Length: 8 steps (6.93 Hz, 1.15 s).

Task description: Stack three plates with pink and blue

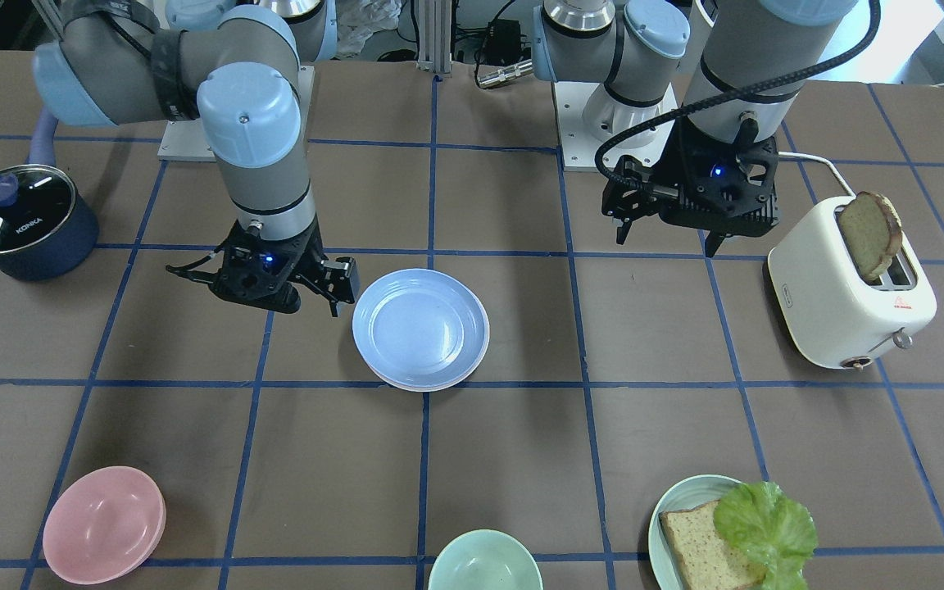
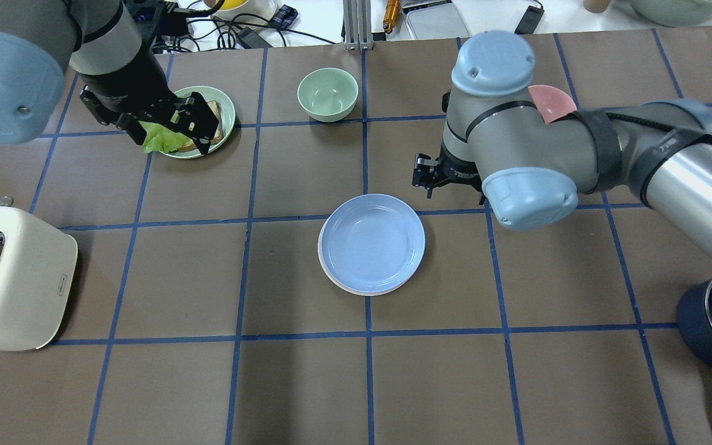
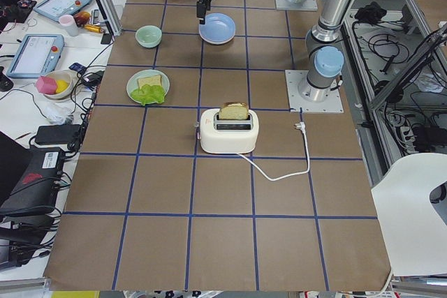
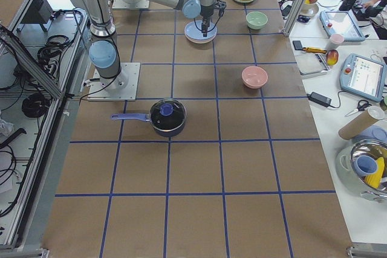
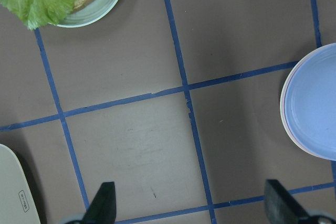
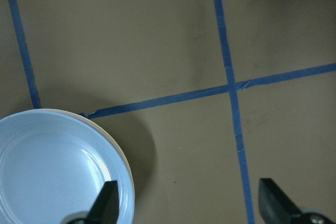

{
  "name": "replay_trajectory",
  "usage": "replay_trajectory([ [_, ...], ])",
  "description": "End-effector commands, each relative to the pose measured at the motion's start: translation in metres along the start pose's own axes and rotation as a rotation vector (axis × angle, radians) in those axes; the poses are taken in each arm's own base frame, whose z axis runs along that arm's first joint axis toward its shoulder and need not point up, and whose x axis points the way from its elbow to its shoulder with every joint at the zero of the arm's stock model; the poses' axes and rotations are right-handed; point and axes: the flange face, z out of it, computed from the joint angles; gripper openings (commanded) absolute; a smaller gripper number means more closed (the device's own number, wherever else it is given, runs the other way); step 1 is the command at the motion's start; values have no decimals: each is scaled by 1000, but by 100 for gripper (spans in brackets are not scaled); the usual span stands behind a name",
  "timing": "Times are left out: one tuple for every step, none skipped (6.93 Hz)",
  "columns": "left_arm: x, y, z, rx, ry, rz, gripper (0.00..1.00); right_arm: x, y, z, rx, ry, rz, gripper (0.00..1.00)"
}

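A light blue plate (image 2: 371,243) lies on top of a stack at the table's middle, also in the front view (image 1: 420,328). A thin pale pink plate rim (image 2: 339,285) shows under it. I cannot make out the cream-white plate separately. My right gripper (image 1: 343,297) hovers open and empty just beside the stack, which sits at the lower left of its wrist view (image 6: 52,171). My left gripper (image 1: 667,243) is open and empty, raised well away from the stack; its wrist view shows the stack (image 5: 315,103) at the right edge.
A white toaster (image 1: 849,287) holding a bread slice stands on my left side. A dark pot (image 1: 21,221) with a glass lid is on my right. On the far side are a pink bowl (image 1: 103,524), a mint bowl (image 1: 484,561) and a teal plate (image 1: 659,516) with bread and lettuce.
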Motion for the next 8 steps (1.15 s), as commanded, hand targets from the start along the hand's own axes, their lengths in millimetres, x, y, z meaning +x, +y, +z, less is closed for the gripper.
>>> replay_trajectory([
  [-2, 9, -11, 15, 0, -11, 100, 48, -44, -63, -46, 17, -99, 100],
  [-4, 8, -12, 23, 0, -22, 100, 68, -45, -79, -73, 3, -151, 100],
  [-4, 10, -15, 27, -1, -25, 100, 73, -31, -103, -63, -50, -144, 100],
  [-5, 11, -17, 35, -2, -29, 100, 67, -22, -127, -26, -119, -147, 100],
  [-12, 11, -17, 36, -4, -41, 100, 69, -17, -136, -7, -108, -142, 100],
  [-26, 10, -16, 34, 0, -64, 100, 77, -14, -139, 0, -98, -149, 100],
  [-30, 11, -16, 34, 17, -71, 100, 75, -11, -139, 2, -92, -148, 100],
  [-31, 12, -17, 35, 14, -71, 100, 75, -11, -141, 12, -91, -151, 100],
])
